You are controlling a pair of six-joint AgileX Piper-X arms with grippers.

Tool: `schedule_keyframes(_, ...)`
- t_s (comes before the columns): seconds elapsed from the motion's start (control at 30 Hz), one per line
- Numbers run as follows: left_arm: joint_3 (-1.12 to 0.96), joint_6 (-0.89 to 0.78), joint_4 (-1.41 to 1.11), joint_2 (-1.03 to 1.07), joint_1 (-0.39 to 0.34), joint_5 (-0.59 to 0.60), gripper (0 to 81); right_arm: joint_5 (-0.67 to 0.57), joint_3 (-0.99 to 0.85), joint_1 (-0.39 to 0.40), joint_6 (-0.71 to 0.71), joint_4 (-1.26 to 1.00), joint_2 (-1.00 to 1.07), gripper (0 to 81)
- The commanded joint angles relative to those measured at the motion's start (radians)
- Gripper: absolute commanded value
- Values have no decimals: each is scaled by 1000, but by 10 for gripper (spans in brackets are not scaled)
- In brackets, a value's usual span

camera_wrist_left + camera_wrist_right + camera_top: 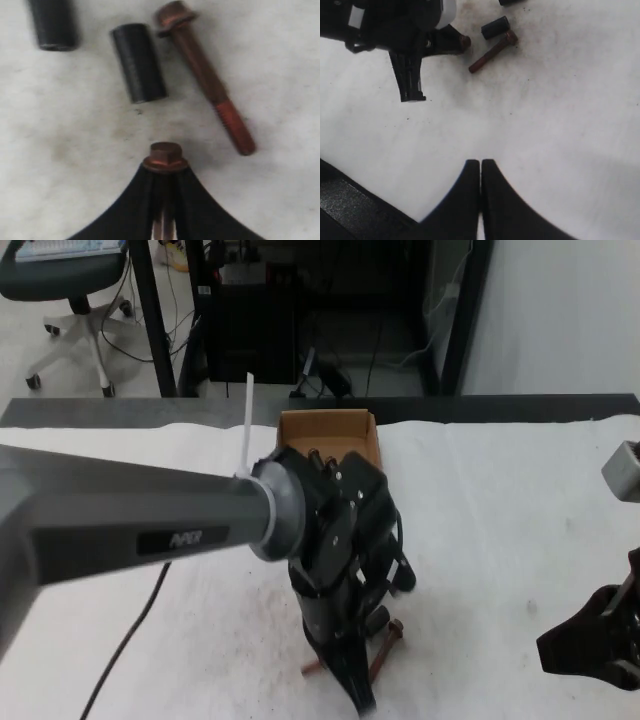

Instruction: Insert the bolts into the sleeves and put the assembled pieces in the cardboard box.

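the left gripper pinches a bolt over the near middle of the white cloth, just beside a loose bolt and two black sleeves, nearer than the cardboard box, while the right gripper, pressed together, hovers far right.

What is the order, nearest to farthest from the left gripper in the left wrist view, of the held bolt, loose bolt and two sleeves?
1. Held bolt, clamped in the left gripper.
2. Nearer sleeve and loose bolt, lying side by side: too close to call.
3. Farther sleeve, beyond the nearer one.
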Motion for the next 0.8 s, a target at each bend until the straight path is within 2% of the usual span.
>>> schedule_keyframes(0.0,-19,-31,-42,-91,5,-56,2,-9,-1,-2,-68,-55,-7,8)
schedule_keyframes(0.2,-19,-218,-126,-327,63,-59,2,-46,-1,-2,-72,-233,0,8)
schedule_keyframes(0.33,1,-264,-135,-498,118,-59,2,-77,-1,3,-71,-404,53,8)
schedule_keyframes(0.43,52,-289,-140,-621,161,-27,2,-195,-15,3,-113,-476,139,9)
schedule_keyframes(0.57,153,-326,-151,-779,211,9,2,-187,-72,31,-143,-516,293,117)
schedule_keyframes(0.7,258,-361,-151,-925,232,69,2,-114,-189,76,-209,-508,469,263)
schedule_keyframes(0.77,305,-361,-151,-991,232,105,2,-65,-269,104,-281,-488,562,306)
